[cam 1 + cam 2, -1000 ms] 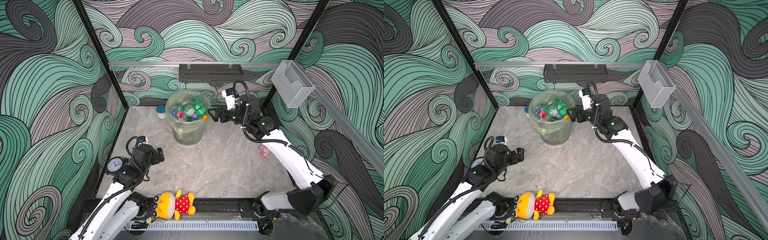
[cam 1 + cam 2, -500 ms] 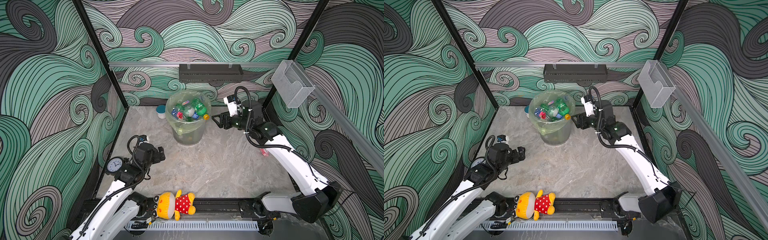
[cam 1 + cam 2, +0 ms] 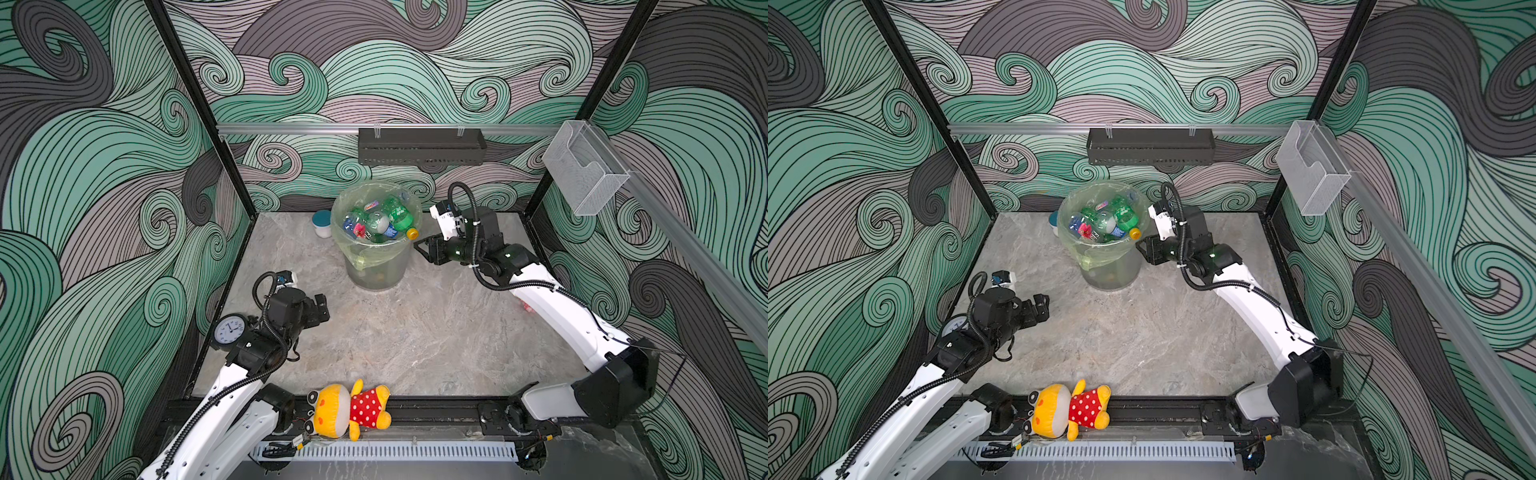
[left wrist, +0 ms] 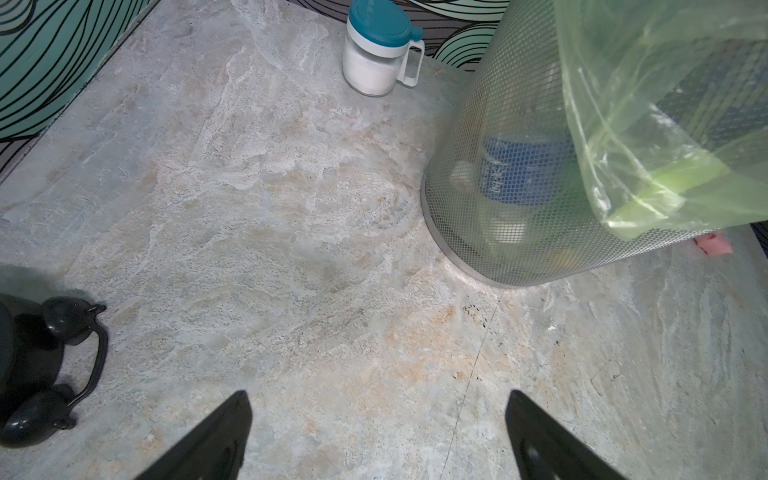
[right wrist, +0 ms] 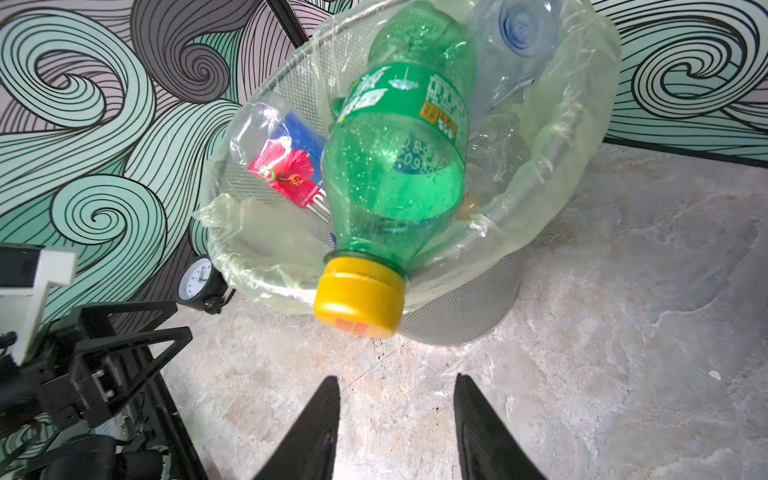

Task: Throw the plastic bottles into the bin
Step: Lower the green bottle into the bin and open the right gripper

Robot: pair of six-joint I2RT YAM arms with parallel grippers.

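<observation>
Closest to you, a yellow soft toy (image 3: 349,409) in a red spotty top lies on the front rail. Your left gripper (image 4: 378,399) hangs low over the table (image 3: 415,332), jaws spread wide with nothing in them. A small clock (image 3: 228,329) sits by that arm. The table is flat and looks like grey stone, and I see no bottles lying loose on it. One small red thing (image 3: 527,306) pokes out beside your right arm. It is too hidden to tell what it is, so check it.

Further back, the bin (image 3: 374,274) stands upright near the back wall. The plastic bottles (image 3: 380,222) are piled inside, up to the top. A green bottle (image 5: 399,166) lies on the heap with its yellow cap (image 5: 359,299) sticking out over the rim. Your right gripper (image 5: 395,378) is just beside the bin, not touching it. Its jaws stand a little apart and hold nothing. So the job looks done, or almost.

Beside the bin sits a white jar (image 3: 322,223) with a teal lid. A black tray (image 3: 419,146) and a grey mesh box (image 3: 582,170) hang on the wavy green walls.
</observation>
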